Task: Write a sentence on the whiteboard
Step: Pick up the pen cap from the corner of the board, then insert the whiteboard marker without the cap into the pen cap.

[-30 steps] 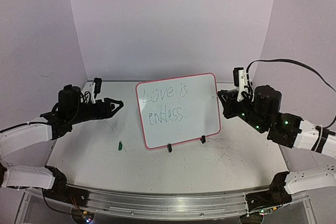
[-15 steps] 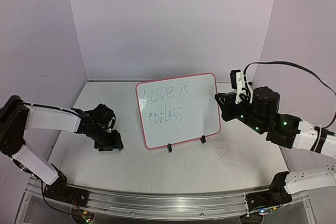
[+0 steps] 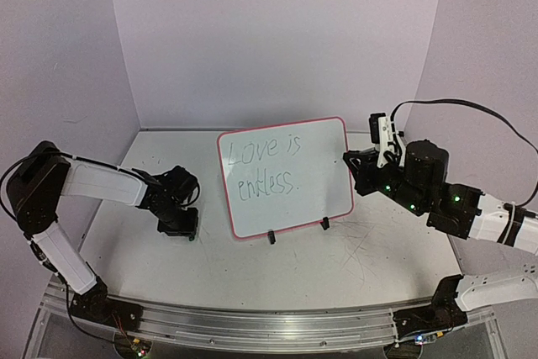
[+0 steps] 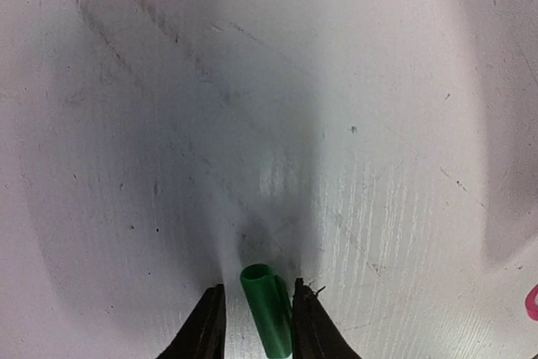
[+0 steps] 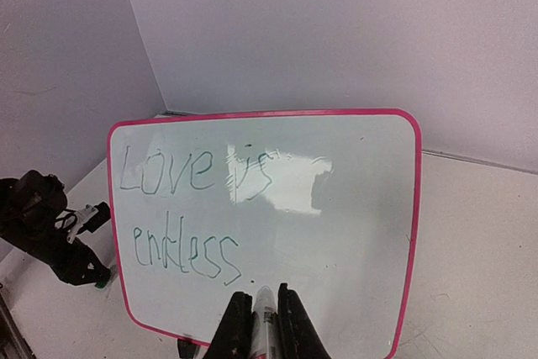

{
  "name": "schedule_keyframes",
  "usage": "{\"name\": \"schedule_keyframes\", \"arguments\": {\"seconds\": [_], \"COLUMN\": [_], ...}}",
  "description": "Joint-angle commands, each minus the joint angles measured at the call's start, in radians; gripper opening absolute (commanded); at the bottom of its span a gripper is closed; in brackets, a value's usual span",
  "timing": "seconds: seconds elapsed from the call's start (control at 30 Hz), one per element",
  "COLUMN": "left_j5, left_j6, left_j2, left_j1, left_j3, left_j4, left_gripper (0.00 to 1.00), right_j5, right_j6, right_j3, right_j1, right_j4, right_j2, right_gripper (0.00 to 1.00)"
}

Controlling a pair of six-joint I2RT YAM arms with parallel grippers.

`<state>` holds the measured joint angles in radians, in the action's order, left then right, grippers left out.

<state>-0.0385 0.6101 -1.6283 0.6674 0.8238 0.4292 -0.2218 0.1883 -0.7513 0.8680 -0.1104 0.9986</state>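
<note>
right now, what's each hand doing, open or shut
Left hand: open, fingers either side of the green cap, gap on one side.
Right hand: shut on the marker.

White scuffed worktop [image 3: 353, 271] carrying a whiteboard [image 3: 286, 176] and a green cap [image 4: 267, 313].
The whiteboard stands near the middle, towards the back, propped nearly upright on two black clip feet [image 3: 271, 238] that rest on the surface. The cap lies on its side well to the left of the board, its open end pointing towards the wrist camera. Thin dark scratches and specks mark the surface, thickest in front of the board's right side.
</note>
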Motion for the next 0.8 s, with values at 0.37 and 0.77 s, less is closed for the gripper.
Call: {"name": "schedule_keyframes", "arguments": {"seconds": [0.37, 0.77], "left_j5": [-0.095, 0.315], "left_j6": [0.047, -0.526], "left_j2": [0.471, 0.629], "left_j1": [0.13, 0.167], "left_j3": [-0.078, -0.011], "left_j4": [0.072, -0.467], "left_gripper": [0.0, 0.0], "right_j5": [-0.01, 0.471], "right_j6": [0.043, -0.011], "right_j3": [-0.028, -0.284], "right_j1": [-0.007, -0.025], "right_j4": [-0.124, -0.013], "right_j2": [0.049, 0.16], "right_gripper": [0.0, 0.0]}}
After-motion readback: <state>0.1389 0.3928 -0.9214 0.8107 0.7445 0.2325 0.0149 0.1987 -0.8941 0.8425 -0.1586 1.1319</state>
